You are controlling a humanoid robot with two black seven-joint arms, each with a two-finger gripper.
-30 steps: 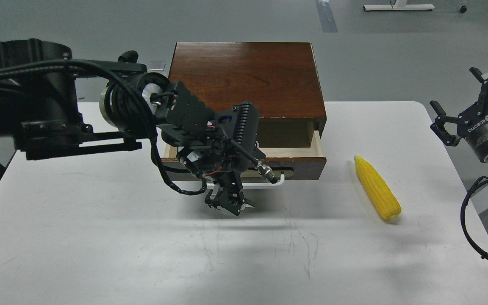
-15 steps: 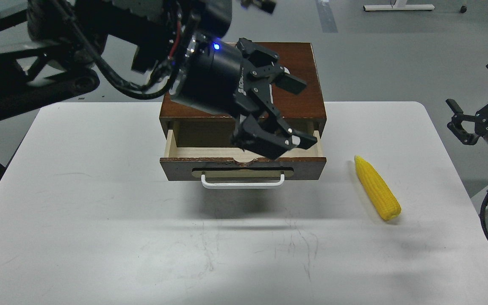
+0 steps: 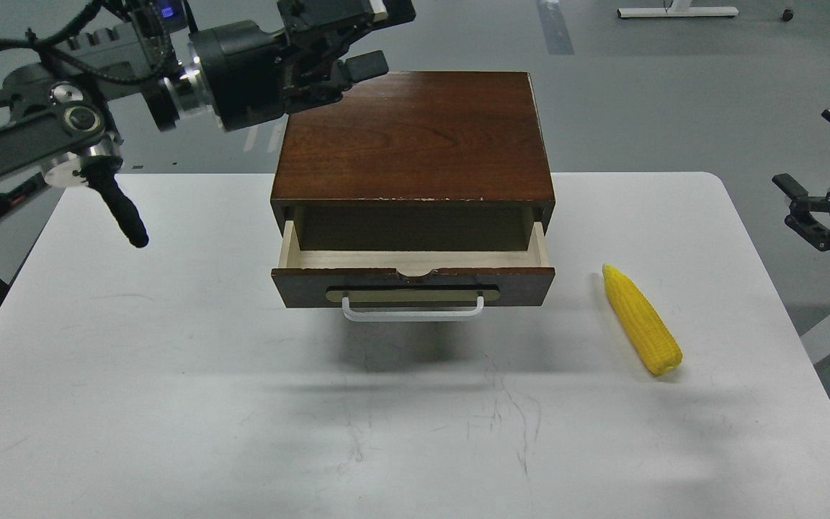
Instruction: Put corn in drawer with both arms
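The corn (image 3: 642, 321) lies on the white table (image 3: 170, 404), to the right of the dark wooden box (image 3: 415, 137) and apart from it, its pointed tip toward the far side and its thick end nearer the camera. The drawer (image 3: 415, 272) stands partly pulled out, showing pale wood inside and only a narrow strip of open space behind its front, with the white handle (image 3: 413, 311) facing the camera. The left gripper (image 3: 357, 36) hangs high above the box's far left corner with its fingers spread and nothing between them. The right gripper (image 3: 822, 194) sits at the right edge of the view, off the table's side, its fingers parted and empty. My reading is that the pick of the corn comes next, most likely by the right arm. The risks I see: the cob is round and tapered, so a grasp near the thin tip could let it slip or roll away toward the table edge; the drawer opening looks short front to back, so a cob carried crosswise to it could catch on the front or on the box's top lip and drop outside; and a nudge on the drawer front might push it shut
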